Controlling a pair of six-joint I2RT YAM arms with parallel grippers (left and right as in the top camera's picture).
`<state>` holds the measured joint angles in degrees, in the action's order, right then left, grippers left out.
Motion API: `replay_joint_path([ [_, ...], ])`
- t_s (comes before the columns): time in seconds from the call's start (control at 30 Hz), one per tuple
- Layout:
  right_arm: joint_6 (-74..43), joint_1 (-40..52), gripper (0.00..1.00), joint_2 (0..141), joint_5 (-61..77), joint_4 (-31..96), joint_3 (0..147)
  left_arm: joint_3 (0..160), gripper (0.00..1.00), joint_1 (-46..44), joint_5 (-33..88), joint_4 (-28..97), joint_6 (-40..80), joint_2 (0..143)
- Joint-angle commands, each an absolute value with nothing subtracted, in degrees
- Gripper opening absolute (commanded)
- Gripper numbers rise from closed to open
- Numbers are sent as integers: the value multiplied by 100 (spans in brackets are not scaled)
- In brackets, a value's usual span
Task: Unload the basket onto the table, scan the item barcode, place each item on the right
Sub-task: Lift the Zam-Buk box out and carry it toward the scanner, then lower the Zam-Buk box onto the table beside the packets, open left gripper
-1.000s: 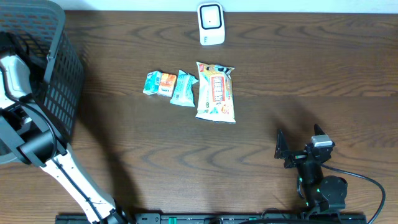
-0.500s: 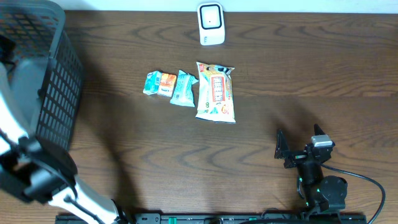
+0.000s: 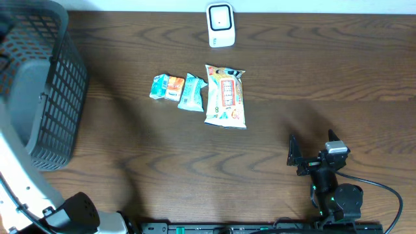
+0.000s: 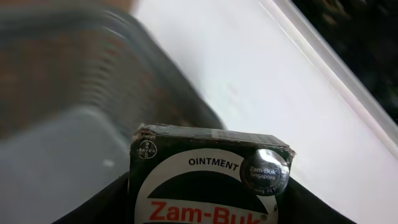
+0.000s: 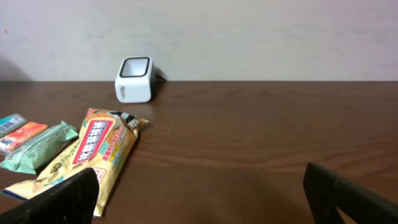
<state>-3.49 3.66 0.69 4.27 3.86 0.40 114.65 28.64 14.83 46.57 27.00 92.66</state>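
Lifted clear of the basket (image 3: 45,97) since a moment ago, the left arm (image 3: 19,179) now hangs far left of the scanner (image 3: 220,25). Its fingers (image 4: 314,208) are clamped on the ointment box (image 4: 208,180), held aloft, presumably so a face can be turned toward the scanner. Right fingers (image 5: 348,196) stand wide apart, empty, well right of it. Snack packs (image 3: 225,95) crowd the scanner's front; bare counter (image 3: 325,78) to its right looks freer.

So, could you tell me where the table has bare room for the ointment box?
Widest bare patch of table: right of the scanner and the snack bag, beyond the right gripper. Another lies between the basket and the orange packet. Crowded before the scanner, where those and a teal packet lie side by side. The left gripper holds the ointment box.
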Motion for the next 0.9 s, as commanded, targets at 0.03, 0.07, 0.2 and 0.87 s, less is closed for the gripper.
replay_joint_path([
  [0.03, -360, 331, 99, 38, 447, 410, 36, 11465, 61, 2040, 2032, 4661, 2440, 9417],
  [0.07, -360, 331, 99, 38, 447, 410, 36, 11465, 61, 1811, 2029, 4635, 2279, 9454],
  [0.2, -360, 331, 99, 38, 447, 410, 36, 11465, 61, 954, 1579, 4589, 1857, 9684],
  [0.87, -360, 331, 99, 38, 447, 408, 36, 11465, 62, -259, 340, 4276, -552, 12134],
])
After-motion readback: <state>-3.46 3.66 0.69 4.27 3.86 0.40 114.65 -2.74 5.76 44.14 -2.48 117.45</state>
